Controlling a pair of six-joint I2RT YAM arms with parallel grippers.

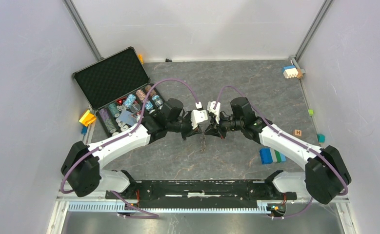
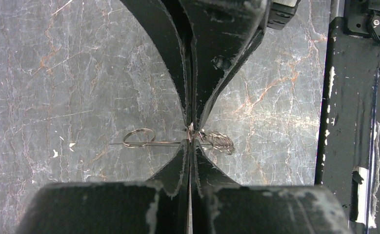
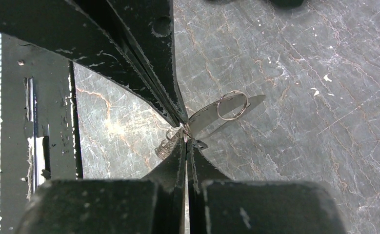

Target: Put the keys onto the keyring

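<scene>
Faintly, a wooden block shows H; angled inward, left gripper and right gripper meet, both clenched on the silver key

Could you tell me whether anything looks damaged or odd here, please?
Not clearly: the keyring pinched by the left gripper and right gripper has a link chain hanging from it, which only looks like a loose, springy coil.

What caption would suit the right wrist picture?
Right gripper, shut, meets the left gripper at a flat silver key blade bearing a small wire ring.
</scene>
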